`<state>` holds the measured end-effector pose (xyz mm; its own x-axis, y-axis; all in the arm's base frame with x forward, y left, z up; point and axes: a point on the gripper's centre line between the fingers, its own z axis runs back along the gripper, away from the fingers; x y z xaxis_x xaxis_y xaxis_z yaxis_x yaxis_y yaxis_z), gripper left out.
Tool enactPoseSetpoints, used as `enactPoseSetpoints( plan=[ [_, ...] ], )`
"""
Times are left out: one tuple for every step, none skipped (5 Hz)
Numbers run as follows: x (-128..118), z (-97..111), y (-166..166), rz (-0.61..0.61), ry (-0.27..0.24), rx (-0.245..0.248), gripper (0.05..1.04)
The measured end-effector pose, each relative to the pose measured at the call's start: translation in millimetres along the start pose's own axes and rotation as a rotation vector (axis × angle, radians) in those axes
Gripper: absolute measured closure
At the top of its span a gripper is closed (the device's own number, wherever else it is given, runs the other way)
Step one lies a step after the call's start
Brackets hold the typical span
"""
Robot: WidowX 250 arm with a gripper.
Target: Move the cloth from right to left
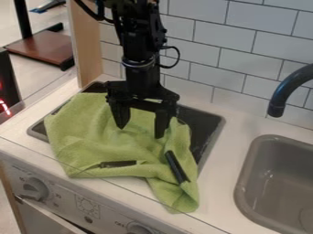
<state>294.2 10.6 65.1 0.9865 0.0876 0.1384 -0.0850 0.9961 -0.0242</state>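
One pale surface (226, 151) carries what we see: the grey sink (243, 183) at right and, left of it, a dark hob (207, 122). Green cloth (83, 132) lies crumpled across most of the hob, past its front rim. Over it we find the pincer (141, 132) released, fingers apart. Two slim dark strips (177, 167) show among the folds.

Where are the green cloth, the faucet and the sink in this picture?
Cloth (131, 147), camera view: middle of its crumpled top.
Faucet (289, 87), camera view: curved neck.
Sink (245, 183), camera view: left inner wall.
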Motion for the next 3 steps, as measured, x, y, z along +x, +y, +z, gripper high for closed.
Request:
enactPoseSetpoints(
  plan=[
    [-4.5,-7.8,-0.6,0.001,0.028,0.001,0.084],
    [-8.3,-38.7,1.3,0.022,0.092,0.009,0.084],
    [12.9,-49.0,3.3,0.045,0.082,0.021,0.084]
  ],
)
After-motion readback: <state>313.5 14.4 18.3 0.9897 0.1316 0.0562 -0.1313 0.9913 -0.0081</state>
